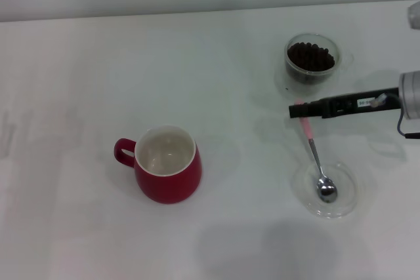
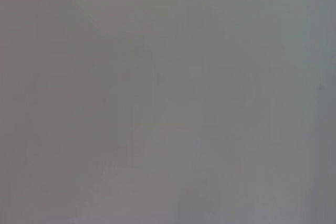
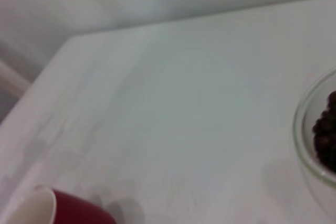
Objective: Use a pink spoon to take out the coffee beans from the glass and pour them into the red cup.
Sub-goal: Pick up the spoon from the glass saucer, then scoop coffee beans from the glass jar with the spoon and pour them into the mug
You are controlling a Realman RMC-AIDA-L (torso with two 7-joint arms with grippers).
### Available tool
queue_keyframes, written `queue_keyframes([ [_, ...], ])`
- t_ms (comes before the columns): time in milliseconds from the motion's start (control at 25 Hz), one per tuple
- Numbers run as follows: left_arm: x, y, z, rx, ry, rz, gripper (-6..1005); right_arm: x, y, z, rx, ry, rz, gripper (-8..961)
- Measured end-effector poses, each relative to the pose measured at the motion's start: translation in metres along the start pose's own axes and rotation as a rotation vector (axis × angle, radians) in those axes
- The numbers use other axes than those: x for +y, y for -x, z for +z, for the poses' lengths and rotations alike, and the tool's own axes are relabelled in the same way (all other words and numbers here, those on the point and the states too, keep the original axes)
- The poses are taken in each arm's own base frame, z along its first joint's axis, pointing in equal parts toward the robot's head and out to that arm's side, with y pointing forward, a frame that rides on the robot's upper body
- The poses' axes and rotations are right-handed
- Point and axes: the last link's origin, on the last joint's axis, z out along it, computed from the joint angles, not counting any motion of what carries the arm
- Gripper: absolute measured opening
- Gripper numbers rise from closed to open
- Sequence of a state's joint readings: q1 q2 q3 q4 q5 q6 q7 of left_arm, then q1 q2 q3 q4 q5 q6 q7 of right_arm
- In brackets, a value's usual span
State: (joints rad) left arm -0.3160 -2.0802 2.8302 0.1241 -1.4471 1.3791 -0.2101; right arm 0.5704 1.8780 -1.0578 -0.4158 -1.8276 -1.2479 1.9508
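Right end effector [image 1: 295, 110]: reaches in from the right side of the head view, black fingers level over the upper end of the pink spoon's handle. Whether the fingers are spread or pressed onto the handle, I cannot tell; they read as one dark bar.
Left end effector: in none of the views; its wrist camera shows only a blank grey surface.
Pink spoon [image 1: 314, 151]: lies with its metal bowl in a shallow clear dish [image 1: 342, 205], neck over the rim, pink handle pointing up toward the glass.
Glass [image 1: 312, 58]: stands just beyond the handle tip, on the right of the counter [image 1: 79, 83].
Coffee beans [image 1: 310, 56]: dark heap inside the glass, none seen elsewhere.
Red cup [image 1: 168, 164]: well apart to the left, upright, white inside empty, loop handle facing left.
Step in hand (judgement): taking hold of the spoon handle; no scooping begun.
Doing it well: pinch the pink part near its end, across the narrow width, so the bowl stays level. Lift straight up to clear the dish rim without dragging the dish.
Risk: the thin handle may roll in the grip; the glass sits close and could be nudged.
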Motion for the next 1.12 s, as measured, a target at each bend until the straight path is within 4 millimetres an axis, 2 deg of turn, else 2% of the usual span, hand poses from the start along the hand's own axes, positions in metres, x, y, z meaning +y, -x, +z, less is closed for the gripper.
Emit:
queue_keyframes([
  [400,-0.002,0.0,0.0,0.002,-0.012,0.0,788,-0.004,0.008,-0.027,-0.133,0.038,0.061,151],
  [600,-0.004,-0.001,0.0,0.003,-0.014,0.007,788,-0.009,0.019,-0.046,-0.208,0.033,0.06,151],
  [840,-0.002,-0.002,0.004,0.01,-0.006,0.008,789,0.0,0.059,-0.064,-0.469,0.057,-0.032,151],
  [960,-0.001,-0.003,0.007,0.014,-0.001,0.008,789,0.007,0.081,-0.062,-0.602,0.053,-0.098,150],
  [1120,0.0,-0.004,0.008,0.016,0.001,0.008,788,0.008,0.098,-0.054,-0.722,-0.027,-0.196,150],
])
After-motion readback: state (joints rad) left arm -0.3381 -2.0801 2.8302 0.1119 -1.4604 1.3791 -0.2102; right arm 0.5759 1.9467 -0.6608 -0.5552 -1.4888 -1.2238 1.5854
